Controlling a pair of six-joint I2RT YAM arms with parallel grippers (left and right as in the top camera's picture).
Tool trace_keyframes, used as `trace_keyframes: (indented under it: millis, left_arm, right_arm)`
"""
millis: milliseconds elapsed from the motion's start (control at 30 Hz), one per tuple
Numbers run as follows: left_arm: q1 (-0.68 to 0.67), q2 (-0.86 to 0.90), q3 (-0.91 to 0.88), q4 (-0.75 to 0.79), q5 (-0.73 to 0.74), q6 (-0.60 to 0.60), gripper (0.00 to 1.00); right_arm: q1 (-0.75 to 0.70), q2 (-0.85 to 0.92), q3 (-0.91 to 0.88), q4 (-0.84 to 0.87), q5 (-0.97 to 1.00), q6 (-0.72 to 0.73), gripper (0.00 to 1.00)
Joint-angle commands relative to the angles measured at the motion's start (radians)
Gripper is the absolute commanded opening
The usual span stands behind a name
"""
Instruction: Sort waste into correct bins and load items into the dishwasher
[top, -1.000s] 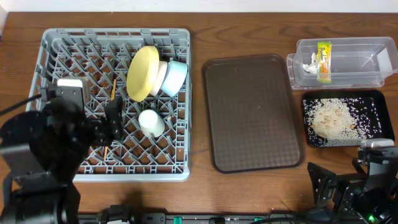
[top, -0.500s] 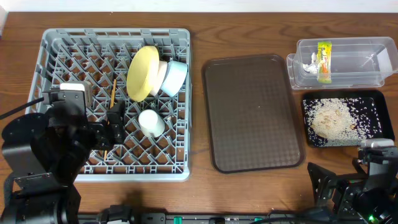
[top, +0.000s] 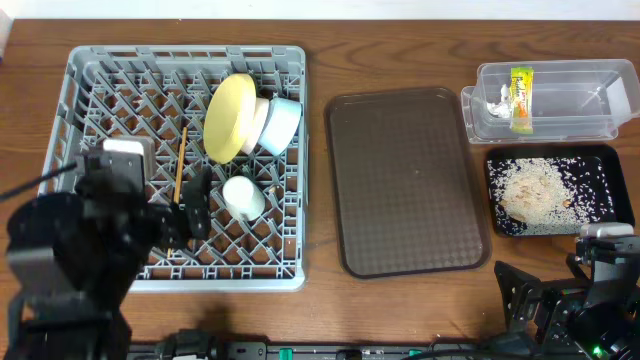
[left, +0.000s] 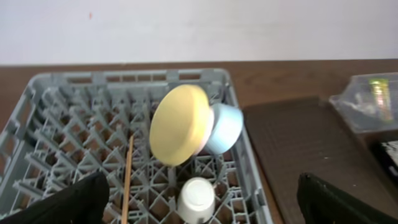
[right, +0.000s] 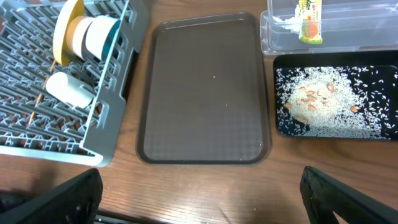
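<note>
A large grey plastic lattice dish rack (left: 62, 124) is being shown from its near side. A round yellow plate (left: 180, 124) is being propped on edge among the pegs, with a white bowl between it and a light blue bowl (left: 225, 126) on its right side. A small white cup (left: 196, 199) and a thin wooden chopstick (left: 128, 177) are resting nearer, apart. A dark brown serving tray (left: 298, 143) is being shown beside the rack. The left gripper (left: 202, 186) is being shown with its black fingers (left: 74, 202) spread wide.

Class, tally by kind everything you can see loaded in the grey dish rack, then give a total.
Plates: 1 (yellow plate)
Bowls: 2 (white bowl, light blue bowl)
Cups: 1 (white cup)
Chopsticks: 1 in plain view (wooden chopstick)
Total: 5
</note>
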Motion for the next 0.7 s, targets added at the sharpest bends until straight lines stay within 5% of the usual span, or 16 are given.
trace_keyframes:
  millis: [0,400,667]
  left_arm:
    - [-0.047,-0.079,0.003,-0.003,0.001,-0.009,0.96]
    - [-0.114,-0.366,-0.146,-0.056,-0.097,-0.004,0.96]
    - [-0.110,-0.562,-0.542,0.234,-0.096,0.003,0.97]
  right_arm:
    - [0.011,-0.001,0.009,-0.002,0.010,0.005,0.99]
    - [0.011,-0.001,0.009,-0.002,0.010,0.005,0.99]
    - [0.011,-0.001,0.009,-0.002,0.010,0.005,0.99]
